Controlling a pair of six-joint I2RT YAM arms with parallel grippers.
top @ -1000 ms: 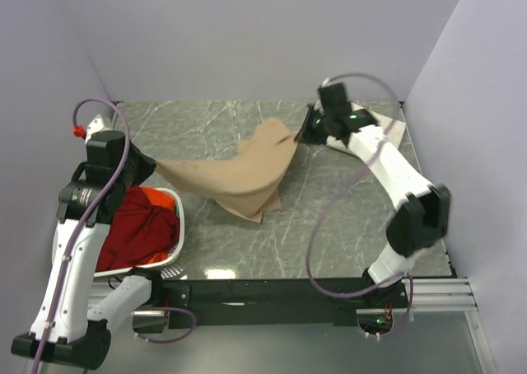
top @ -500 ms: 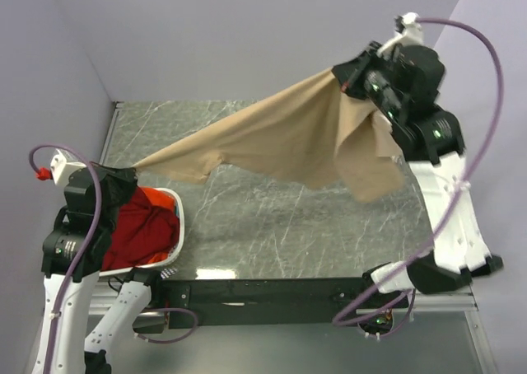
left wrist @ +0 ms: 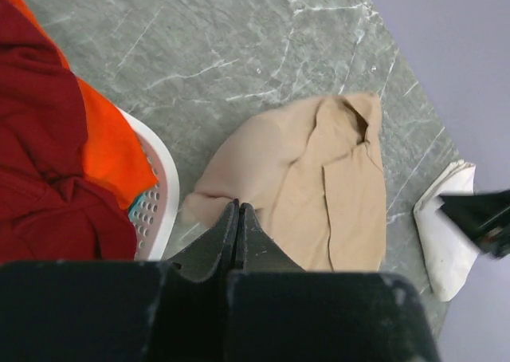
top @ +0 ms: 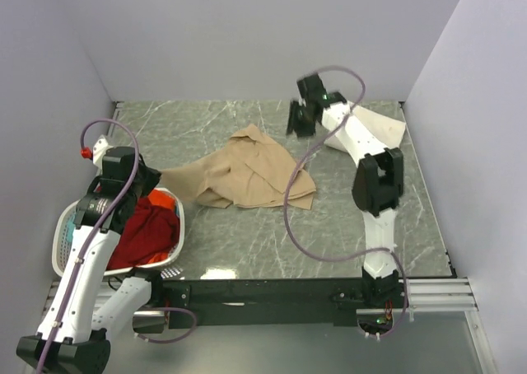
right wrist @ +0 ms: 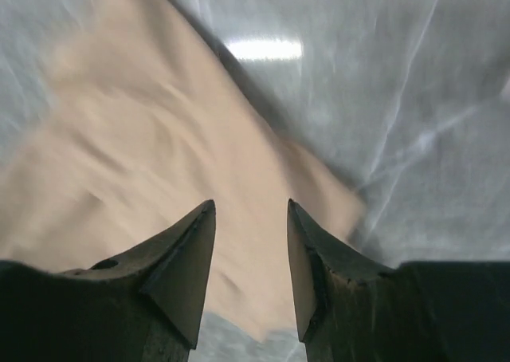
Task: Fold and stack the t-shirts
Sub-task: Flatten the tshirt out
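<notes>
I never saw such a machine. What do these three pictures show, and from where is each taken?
Two robot arms stand at the near edge of a marble table; each ends in a two-finger claw. The wide picture comes from a camera above and behind them. The other two come from cameras on the wrists. A crumpled tan t-shirt lies on the table, a folded cream t-shirt at the far right. A white basket on the left holds a red shirt and an orange shirt. The left claw is shut on the tan t-shirt's edge; the right claw is open, holding nothing.
</notes>
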